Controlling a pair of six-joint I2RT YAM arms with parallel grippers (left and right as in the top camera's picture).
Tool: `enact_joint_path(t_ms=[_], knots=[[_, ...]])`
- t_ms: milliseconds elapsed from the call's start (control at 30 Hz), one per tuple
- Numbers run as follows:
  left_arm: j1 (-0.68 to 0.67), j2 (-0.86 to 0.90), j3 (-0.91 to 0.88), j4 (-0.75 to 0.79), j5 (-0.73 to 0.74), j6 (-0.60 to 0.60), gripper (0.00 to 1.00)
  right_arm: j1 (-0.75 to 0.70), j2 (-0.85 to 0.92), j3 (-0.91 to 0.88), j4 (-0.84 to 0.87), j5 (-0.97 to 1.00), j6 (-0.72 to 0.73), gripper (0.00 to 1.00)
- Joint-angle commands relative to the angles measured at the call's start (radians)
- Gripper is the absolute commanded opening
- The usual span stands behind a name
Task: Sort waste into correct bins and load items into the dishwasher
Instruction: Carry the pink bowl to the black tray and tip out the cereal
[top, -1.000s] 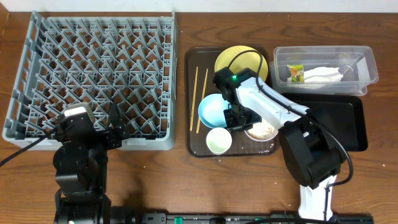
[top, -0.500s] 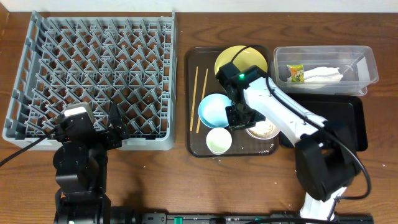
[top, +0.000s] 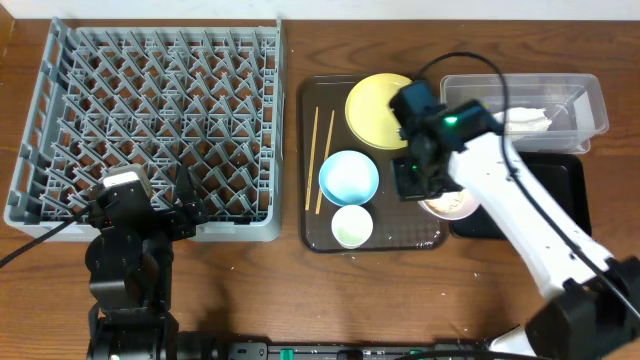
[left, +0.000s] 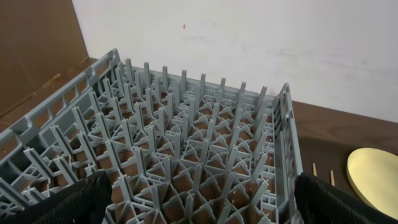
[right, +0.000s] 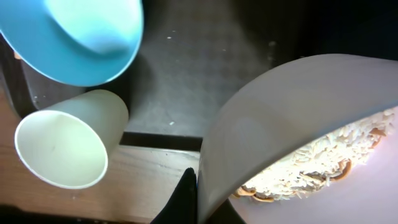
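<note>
The right gripper (top: 420, 178) is clenched on the rim of the round white bowl (top: 452, 205), one finger inside and one outside. The bowl sits over the right edge of the dark brown flat serving tray (top: 310, 232), where that tray meets the shallow glossy black rectangular tray (top: 560, 190). It is lifted clear. From the wrist it looks tipped, with whitish-beige rice-like scraps (right: 317, 155) heaped in its lower side. On the brown tray, the round light blue bowl (top: 349, 178) is near the middle and the small white cup (top: 352, 225) is just in front of it. The round yellow plate (top: 378, 108) is at the back and the thin wooden chopsticks (top: 322, 160) lie along the left side. The crumpled white paper napkin (top: 528, 120) lies in the clear plastic rectangular tub (top: 592, 95), partly behind the arm. Over on the left, the left gripper (top: 188, 203) hangs released, fingers spread wide, at the near edge of the large square grey plastic dish rack (top: 150, 110), holding nothing.
</note>
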Motion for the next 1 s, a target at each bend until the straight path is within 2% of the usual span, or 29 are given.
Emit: enact_joint_path(t_ms=[0,333,633,967], knots=[[0.005,-0.001,0.024,0.001,-0.008,0.006,0.95,-0.05,-0.062,-0.001,-0.013,-0.021,-0.04,0.01],[0.005,-0.001,0.024,0.001,-0.008,0.006,0.95,-0.279,-0.159,-0.088,0.011,-0.199,-0.192,0.01],[0.005,-0.001,0.024,0.001,-0.008,0.006,0.95,-0.553,-0.196,-0.316,0.178,-0.495,-0.378,0.01],[0.005,-0.001,0.024,0.001,-0.008,0.006,0.95,-0.832,-0.196,-0.498,0.384,-0.778,-0.51,0.01]])
